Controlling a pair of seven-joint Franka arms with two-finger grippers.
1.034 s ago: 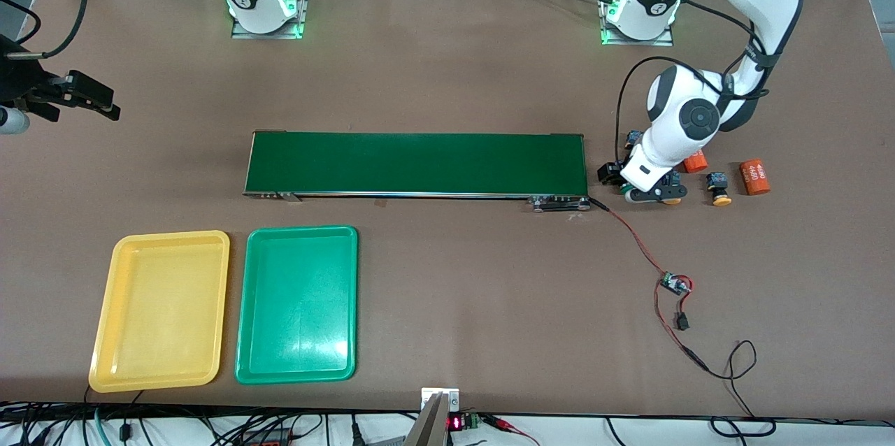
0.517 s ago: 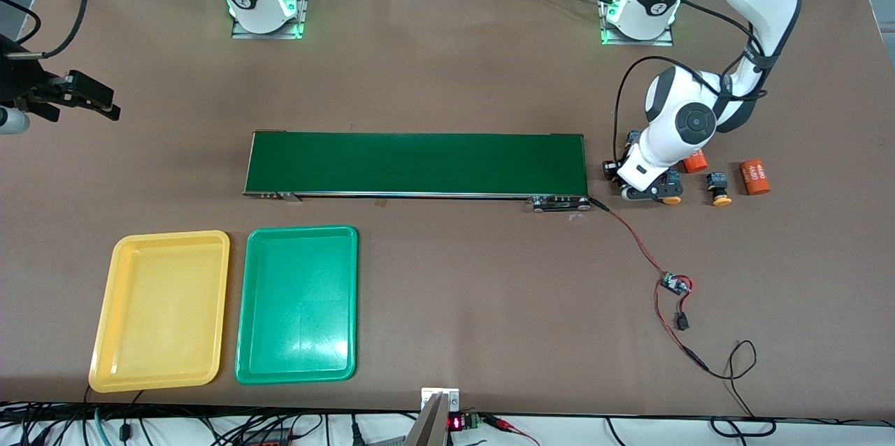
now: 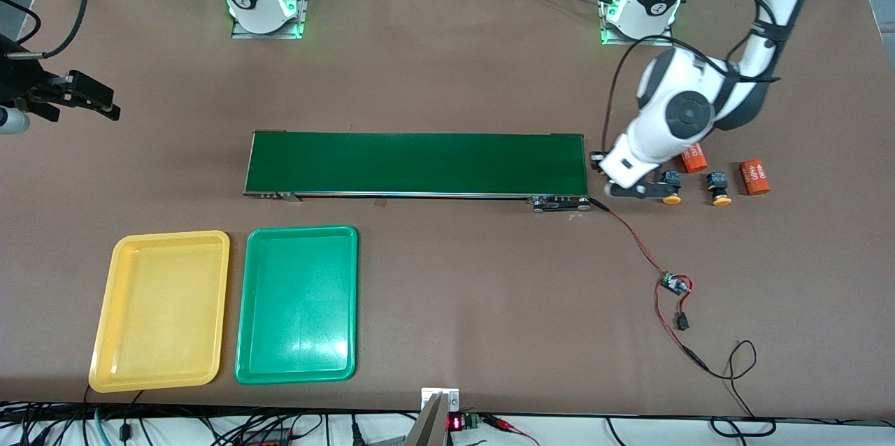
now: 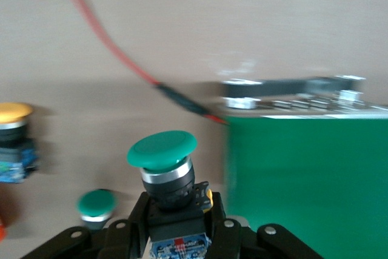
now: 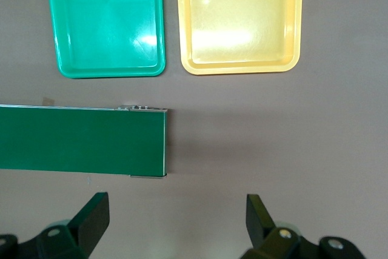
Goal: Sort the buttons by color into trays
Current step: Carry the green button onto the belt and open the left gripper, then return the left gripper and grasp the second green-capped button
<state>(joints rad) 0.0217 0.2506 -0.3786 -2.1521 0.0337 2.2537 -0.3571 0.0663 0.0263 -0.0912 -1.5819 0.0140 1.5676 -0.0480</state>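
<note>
left pincer [image 4: 177, 222] lifted, gripping green button [image 4: 162, 150] | front hides it | right pincer [image 5: 176, 222] wide

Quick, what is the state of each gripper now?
Left gripper: shut on a green button.
Right gripper: open, holding nothing.

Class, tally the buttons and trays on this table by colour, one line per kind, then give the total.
Green buttons: 2
Yellow buttons: 2
Green tray: 1
Yellow tray: 1
Total: 6
</note>
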